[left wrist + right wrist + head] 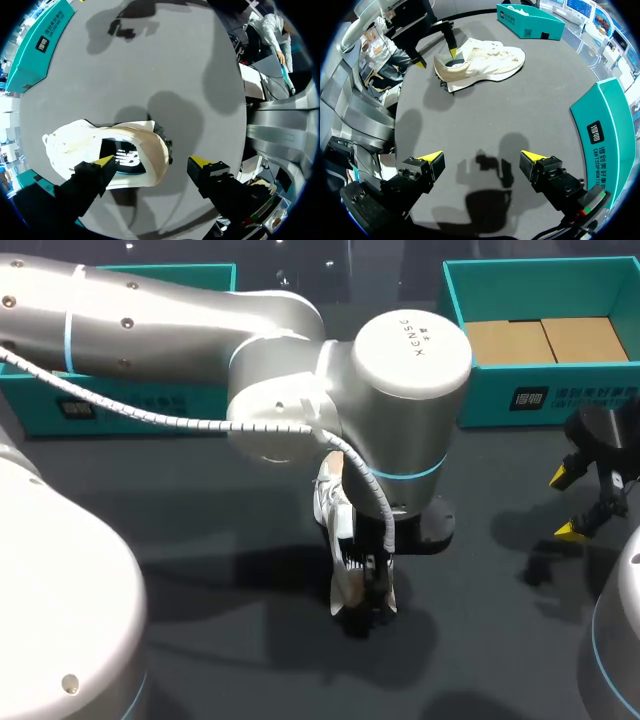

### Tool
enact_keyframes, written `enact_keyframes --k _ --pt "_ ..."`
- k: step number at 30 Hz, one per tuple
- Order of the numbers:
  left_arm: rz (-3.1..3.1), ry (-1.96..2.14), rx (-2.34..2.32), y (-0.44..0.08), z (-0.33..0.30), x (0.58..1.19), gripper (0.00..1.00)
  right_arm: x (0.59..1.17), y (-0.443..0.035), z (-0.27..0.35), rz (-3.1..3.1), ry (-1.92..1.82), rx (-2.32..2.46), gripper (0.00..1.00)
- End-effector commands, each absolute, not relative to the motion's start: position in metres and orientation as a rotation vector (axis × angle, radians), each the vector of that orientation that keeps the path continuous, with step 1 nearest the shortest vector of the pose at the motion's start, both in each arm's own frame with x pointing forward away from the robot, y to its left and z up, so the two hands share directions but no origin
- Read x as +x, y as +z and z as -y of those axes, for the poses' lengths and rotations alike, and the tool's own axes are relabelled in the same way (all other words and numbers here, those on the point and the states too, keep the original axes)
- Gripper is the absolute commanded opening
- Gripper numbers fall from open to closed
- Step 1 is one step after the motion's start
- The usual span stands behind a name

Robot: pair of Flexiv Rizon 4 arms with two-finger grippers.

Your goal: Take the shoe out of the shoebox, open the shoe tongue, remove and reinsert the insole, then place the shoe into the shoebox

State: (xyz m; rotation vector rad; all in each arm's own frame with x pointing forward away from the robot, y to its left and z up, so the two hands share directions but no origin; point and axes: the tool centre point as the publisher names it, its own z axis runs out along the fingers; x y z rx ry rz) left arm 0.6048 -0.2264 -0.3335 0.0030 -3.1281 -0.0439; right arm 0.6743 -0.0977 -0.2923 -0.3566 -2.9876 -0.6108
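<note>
Shoe (330, 505) on its sole, toe pointing away, heel at left fingers (104, 163)

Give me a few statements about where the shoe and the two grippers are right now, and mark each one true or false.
1. The shoe lies on the table, not inside a shoebox. True.
2. The right gripper is shut on the shoe. False: it is open over bare table, apart from the shoe.
3. The left gripper is open, with one fingertip at the shoe's opening and the other beyond the heel. True.
4. The shoe is black. False: its upper is white and cream.
5. The teal shoebox on the right side of the head view holds a second shoe. False: only brown cardboard shows inside.
</note>
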Motion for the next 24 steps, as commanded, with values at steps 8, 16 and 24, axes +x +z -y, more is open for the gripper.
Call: enact_keyframes --k 8,16,24 --pt "3.132 -0.040 0.013 -0.366 0.225 0.608 0.76 0.673 -0.292 0.098 2.991 -0.608 -0.358 1.00" --pt "3.136 -0.033 0.001 -0.378 0.229 0.602 0.75 0.673 -0.292 0.098 2.991 -0.608 -0.358 1.00" --pt "3.134 -0.027 0.020 -0.386 0.227 0.594 0.69 0.673 -0.292 0.098 2.991 -0.608 -0.358 1.00"
